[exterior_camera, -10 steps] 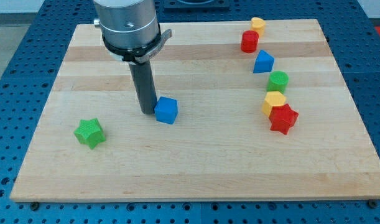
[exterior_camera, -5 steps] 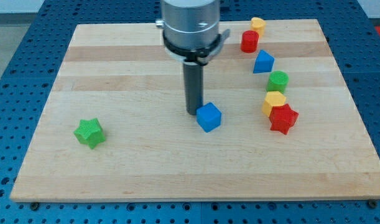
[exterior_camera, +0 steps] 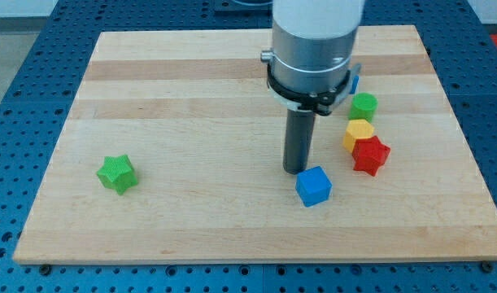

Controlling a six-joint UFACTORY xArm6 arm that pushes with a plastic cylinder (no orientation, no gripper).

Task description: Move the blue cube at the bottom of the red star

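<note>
The blue cube (exterior_camera: 314, 185) sits on the wooden board (exterior_camera: 191, 89) in its lower right part, nearer the bottom edge than the top, left of and a little lower than the red star (exterior_camera: 370, 155). It looks like a small, hard plastic block, light and stiff, likely to slide easily on the smooth wood and to turn if pushed off-centre. There is nothing to grasp it with: my tip (exterior_camera: 295, 170) is a plain rod end with no jaws, so it can only press against a face. It stands just beside the cube's upper left corner, touching or nearly touching; I cannot tell which. A push through the middle of the left face seems the safest way to keep the cube straight.

The red star lies toward the right edge, touching the yellow block (exterior_camera: 359, 132) above it, with a green block (exterior_camera: 364, 106) higher still. A sliver of another blue block (exterior_camera: 355, 80) shows behind the arm near the top right. The bare wood below the star reaches the bottom edge and the bottom right corner, so there is room for the cube, though a strong shove could send it close to the right edge. A green star (exterior_camera: 116, 173) lies well apart near the left edge.
</note>
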